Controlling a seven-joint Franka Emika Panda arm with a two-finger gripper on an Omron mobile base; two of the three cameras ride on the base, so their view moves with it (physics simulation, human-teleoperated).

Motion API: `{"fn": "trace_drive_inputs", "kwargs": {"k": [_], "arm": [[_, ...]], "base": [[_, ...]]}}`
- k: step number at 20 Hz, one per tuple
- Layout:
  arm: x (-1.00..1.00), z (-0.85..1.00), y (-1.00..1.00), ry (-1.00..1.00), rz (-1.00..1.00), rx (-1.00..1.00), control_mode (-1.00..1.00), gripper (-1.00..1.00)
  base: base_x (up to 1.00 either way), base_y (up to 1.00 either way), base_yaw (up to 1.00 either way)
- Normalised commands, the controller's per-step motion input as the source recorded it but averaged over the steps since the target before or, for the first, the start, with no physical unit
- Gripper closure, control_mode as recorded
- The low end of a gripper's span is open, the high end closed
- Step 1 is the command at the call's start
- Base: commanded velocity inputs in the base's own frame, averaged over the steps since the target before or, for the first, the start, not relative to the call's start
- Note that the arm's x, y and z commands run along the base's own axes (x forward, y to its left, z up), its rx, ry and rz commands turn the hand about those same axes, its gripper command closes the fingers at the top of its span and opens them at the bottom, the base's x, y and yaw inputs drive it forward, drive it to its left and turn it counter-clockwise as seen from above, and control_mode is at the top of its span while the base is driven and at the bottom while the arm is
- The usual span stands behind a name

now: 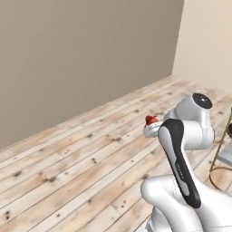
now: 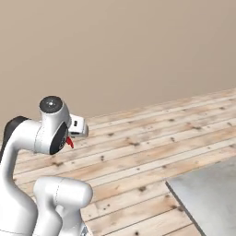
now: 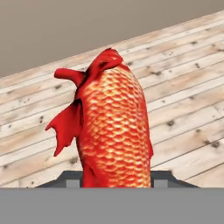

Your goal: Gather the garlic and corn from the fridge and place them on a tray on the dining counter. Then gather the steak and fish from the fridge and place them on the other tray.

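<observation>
Fish (image 3: 114,127): red-orange, scaly, long, with floppy red fins.
Tool (image 3: 116,178): you grip the fish tight between both tips.
Floor (image 1: 68,163): pale wood planks with dark knots.

Not much around besides the room itself. The floor (image 1: 68,158) is pale wood planks with dark knots, running diagonally back to a plain taupe wall (image 1: 81,59). A lighter beige wall (image 1: 208,41) meets it at the far corner. On the far right of the left base view there's a gold-legged stool (image 1: 222,158), cut off by the edge, standing on the planks.
</observation>
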Motion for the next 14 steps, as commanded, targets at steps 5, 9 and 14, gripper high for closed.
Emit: {"fn": "trace_drive_inputs", "kwargs": {"k": [5, 9, 14], "arm": [[0.0, 0.0, 0.0, 0.0, 0.0, 0.0, 1.0, 1.0], [0.0, 0.0, 0.0, 0.0, 0.0, 0.0, 1.0, 1.0], [0.0, 0.0, 0.0, 0.0, 0.0, 0.0, 1.0, 1.0]], "base": [[0.81, 0.21, -0.66], [0.58, 0.28, -0.75], [0.53, 0.34, -0.78]]}}
